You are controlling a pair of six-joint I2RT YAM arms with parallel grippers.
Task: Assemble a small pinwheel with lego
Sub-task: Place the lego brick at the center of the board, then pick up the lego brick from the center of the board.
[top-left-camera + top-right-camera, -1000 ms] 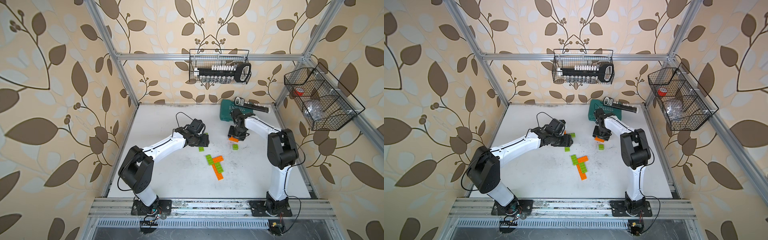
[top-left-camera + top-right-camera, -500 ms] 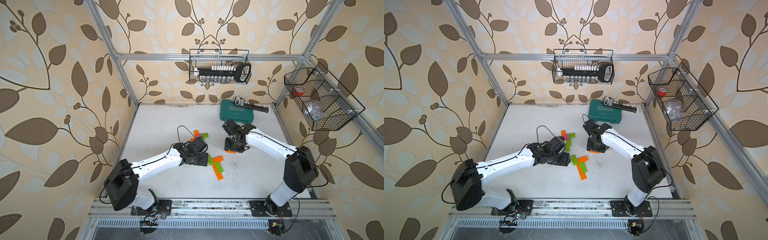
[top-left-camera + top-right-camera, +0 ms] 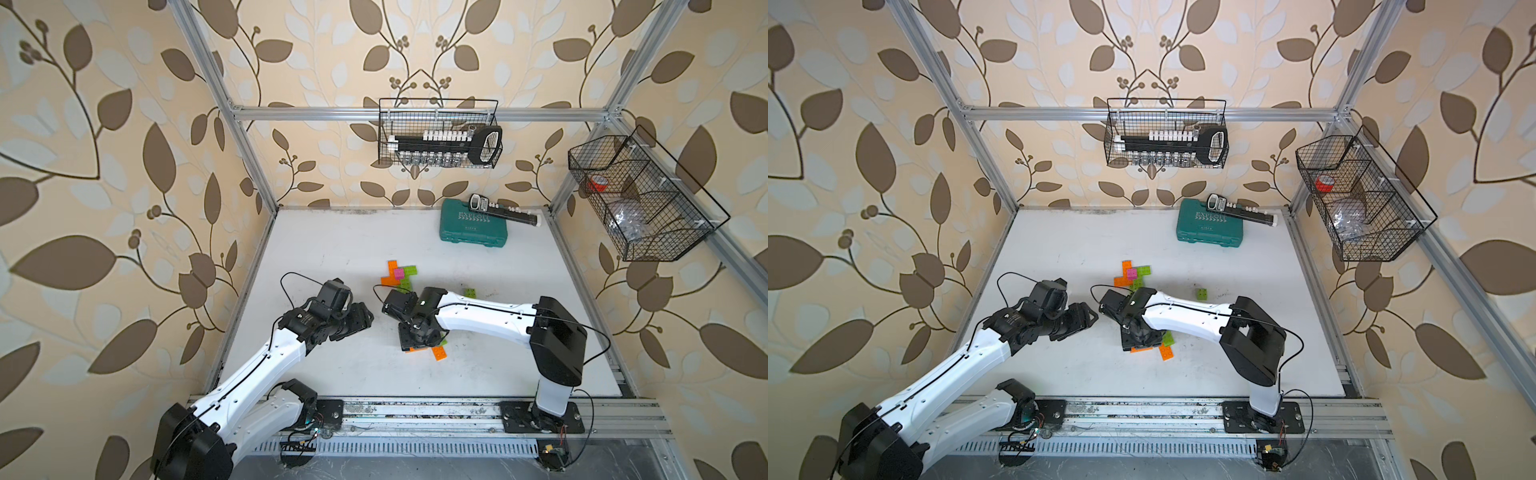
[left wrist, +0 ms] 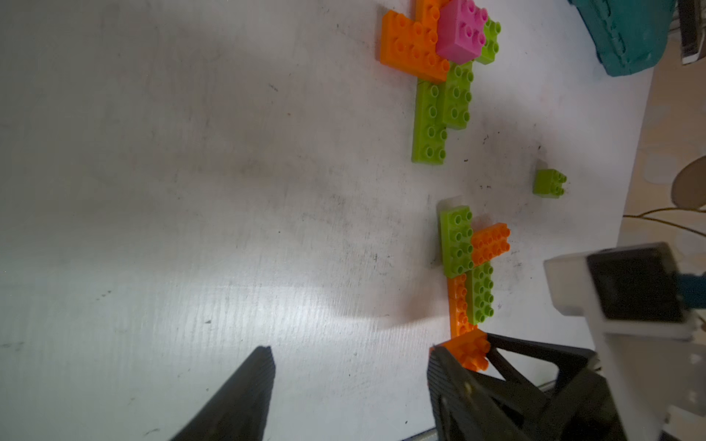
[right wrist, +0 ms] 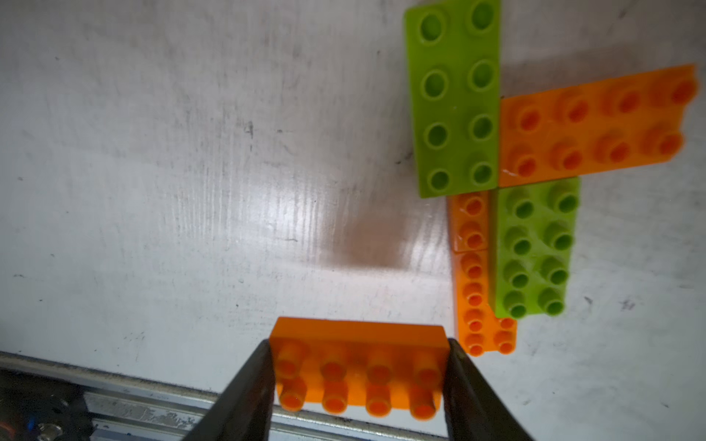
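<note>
Gripping orange brick [image 5: 359,366] endwise: right fingers [image 5: 244,393] | left fingers [image 4: 248,389] parted, empty | bare table [image 3: 374,357] between them

**Camera Placement**

The white tabletop [image 3: 332,249] was overlooked from high at the front by both top views, nearly identically. Close, low views were taken from each wrist, and the orange-and-green brick cluster [image 4: 458,244] was shared by them.

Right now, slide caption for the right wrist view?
Right pincer grips an orange brick by its short ends, beside an orange-and-green brick cluster.
</note>
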